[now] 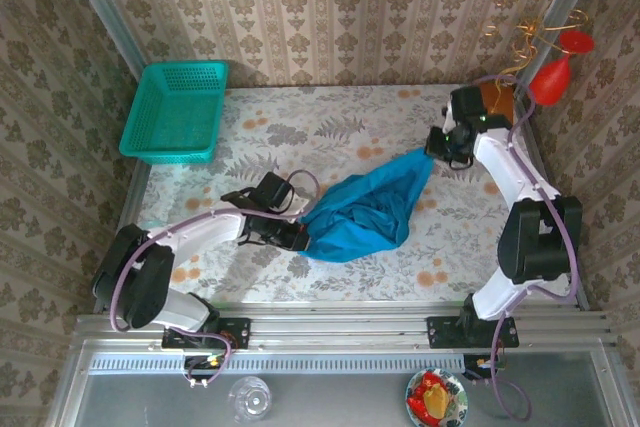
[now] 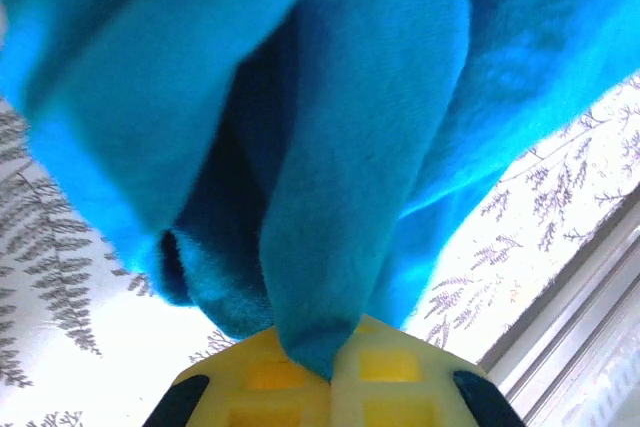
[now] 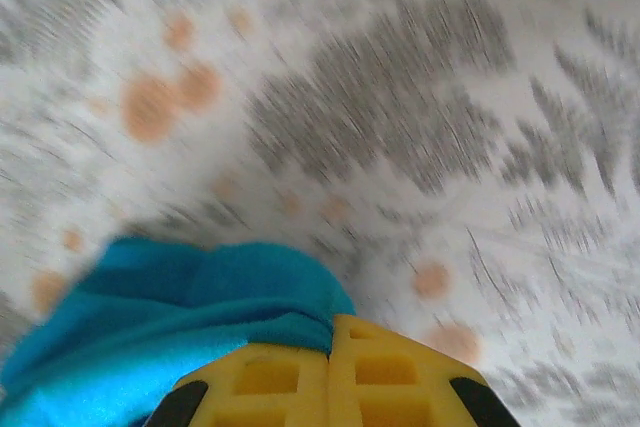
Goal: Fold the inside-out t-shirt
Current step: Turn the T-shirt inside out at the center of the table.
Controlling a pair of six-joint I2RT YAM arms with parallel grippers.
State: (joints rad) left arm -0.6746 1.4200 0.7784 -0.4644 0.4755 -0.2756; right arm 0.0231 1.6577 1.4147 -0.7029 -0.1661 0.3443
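Here we see the shirt [image 1: 365, 209] bunched near the middle of the table [image 1: 300, 122], drawn into a slanted band between our two grippers. The left gripper [image 1: 300, 235] sits at the shirt's lower left end, touching it. In the left wrist view its yellow fingers [image 2: 270, 377] are pressed together with a fold of blue cloth pinched between them, and the rest of the cloth spreads out ahead above the floral tabletop. The right gripper [image 1: 437, 147] is at the shirt's upper right tip, near the table's far right corner. In the blurred right wrist view its fingers [image 3: 390, 372] are closed, with the cloth's edge caught at their seam and trailing to the left. The basket [image 1: 175, 112] stands well apart at the far left corner.
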